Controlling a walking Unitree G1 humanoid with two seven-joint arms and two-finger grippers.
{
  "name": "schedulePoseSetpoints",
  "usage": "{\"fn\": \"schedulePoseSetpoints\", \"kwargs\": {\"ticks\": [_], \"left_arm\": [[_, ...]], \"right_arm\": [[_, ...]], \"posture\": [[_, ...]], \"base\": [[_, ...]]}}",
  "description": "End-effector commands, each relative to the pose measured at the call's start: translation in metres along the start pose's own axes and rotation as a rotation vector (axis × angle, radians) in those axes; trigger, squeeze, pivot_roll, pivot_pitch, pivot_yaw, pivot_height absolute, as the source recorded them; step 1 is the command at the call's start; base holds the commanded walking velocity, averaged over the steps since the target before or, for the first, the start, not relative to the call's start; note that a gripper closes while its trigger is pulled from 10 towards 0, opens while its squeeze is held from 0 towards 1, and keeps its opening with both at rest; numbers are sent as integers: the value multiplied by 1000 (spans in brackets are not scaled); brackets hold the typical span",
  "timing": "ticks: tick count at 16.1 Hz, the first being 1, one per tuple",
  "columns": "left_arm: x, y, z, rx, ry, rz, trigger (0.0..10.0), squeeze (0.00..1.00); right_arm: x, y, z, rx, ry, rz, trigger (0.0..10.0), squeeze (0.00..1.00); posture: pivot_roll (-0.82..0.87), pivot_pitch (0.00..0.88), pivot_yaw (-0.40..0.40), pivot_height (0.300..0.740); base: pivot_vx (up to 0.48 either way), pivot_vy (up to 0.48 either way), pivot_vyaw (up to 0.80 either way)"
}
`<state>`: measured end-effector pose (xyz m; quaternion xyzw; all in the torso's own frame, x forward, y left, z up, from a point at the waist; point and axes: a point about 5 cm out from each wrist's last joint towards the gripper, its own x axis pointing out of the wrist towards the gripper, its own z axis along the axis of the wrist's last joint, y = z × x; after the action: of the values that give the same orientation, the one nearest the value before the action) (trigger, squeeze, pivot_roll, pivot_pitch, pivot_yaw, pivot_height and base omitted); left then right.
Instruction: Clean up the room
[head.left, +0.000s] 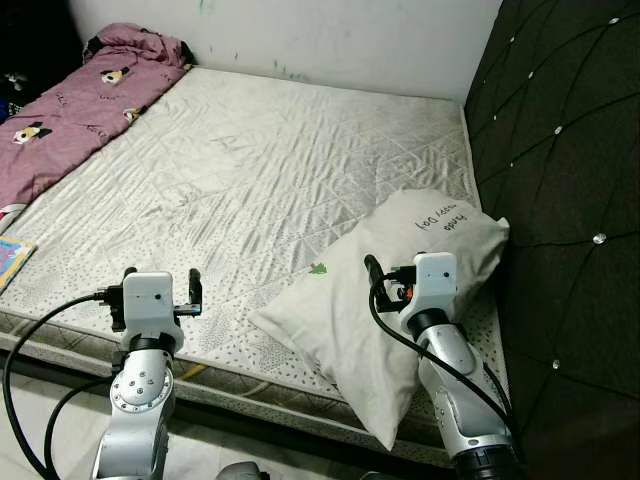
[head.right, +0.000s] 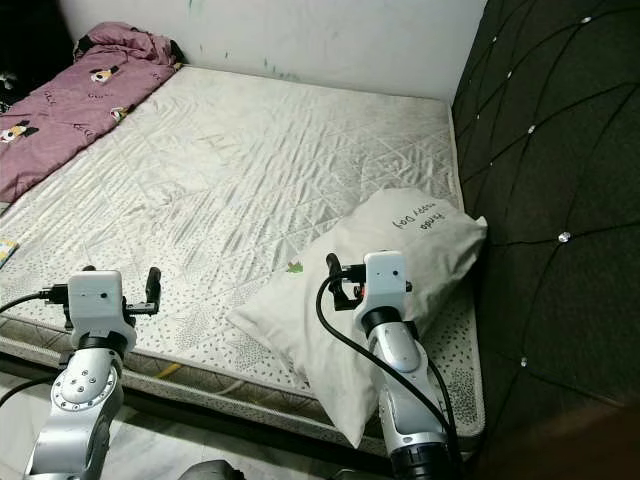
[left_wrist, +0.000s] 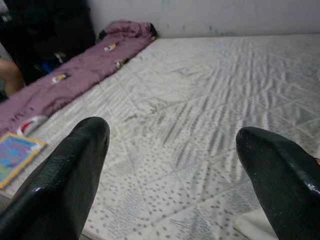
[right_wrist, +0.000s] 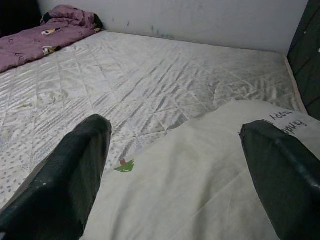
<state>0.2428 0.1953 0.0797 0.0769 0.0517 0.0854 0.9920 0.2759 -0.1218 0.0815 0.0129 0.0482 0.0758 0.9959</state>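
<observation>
A white pillow (head.left: 330, 320) with a small green print and dark lettering lies askew on the near right corner of a bare quilted mattress (head.left: 250, 170), its tip hanging over the front edge. My right gripper (right_wrist: 175, 165) hovers open just above the pillow's near half, nothing between its fingers. My left gripper (left_wrist: 170, 165) is open too, held over the mattress's front edge to the left of the pillow, empty. A crumpled purple blanket (head.left: 70, 110) with cartoon patches runs along the far left side of the bed.
A dark tufted headboard (head.left: 570, 200) walls off the right side, close to my right arm. A colourful book (head.left: 10, 258) lies at the left edge of the mattress. A pale wall (head.left: 330, 35) backs the bed. Light floor (head.left: 40, 420) lies below the front edge.
</observation>
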Motion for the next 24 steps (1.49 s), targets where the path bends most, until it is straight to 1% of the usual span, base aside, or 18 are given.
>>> {"fn": "schedulePoseSetpoints", "kwargs": {"ticks": [1, 4, 11, 15, 20, 22, 24], "left_arm": [[0, 0, 1, -8, 6, -11, 10000, 0], [1, -4, 1, -26, 8, -31, 10000, 0], [4, -7, 1, -38, 15, -52, 10000, 0], [4, -8, 1, -39, 16, -56, 10000, 0], [4, -9, 1, -40, 17, -58, 10000, 0], [4, -9, 1, -38, 16, -56, 10000, 0], [4, -9, 1, -38, 16, -52, 10000, 0]], "right_arm": [[1, 1, 3, -2, -8, 8, 10000, 0], [3, 0, 4, -4, -9, 9, 10000, 0], [5, -1, 5, -7, -10, 11, 10000, 0], [5, -1, 5, -9, -9, 15, 10000, 0], [5, -1, 3, -8, -4, 20, 10000, 0], [4, -1, 3, -6, -3, 23, 10000, 0], [4, -1, 3, -6, 0, 25, 10000, 0]], "posture": [[56, 0, -1, 740], [53, 0, -4, 740], [45, 0, -3, 736], [45, 0, -4, 681], [47, 0, -7, 626], [47, 0, -6, 613], [48, 0, -7, 613]], "base": [[0, 0, 0], [0, 0, 0], [0, 0, 0], [0, 0, 0], [0, 0, 0], [0, 0, 0], [0, 0, 0]]}}
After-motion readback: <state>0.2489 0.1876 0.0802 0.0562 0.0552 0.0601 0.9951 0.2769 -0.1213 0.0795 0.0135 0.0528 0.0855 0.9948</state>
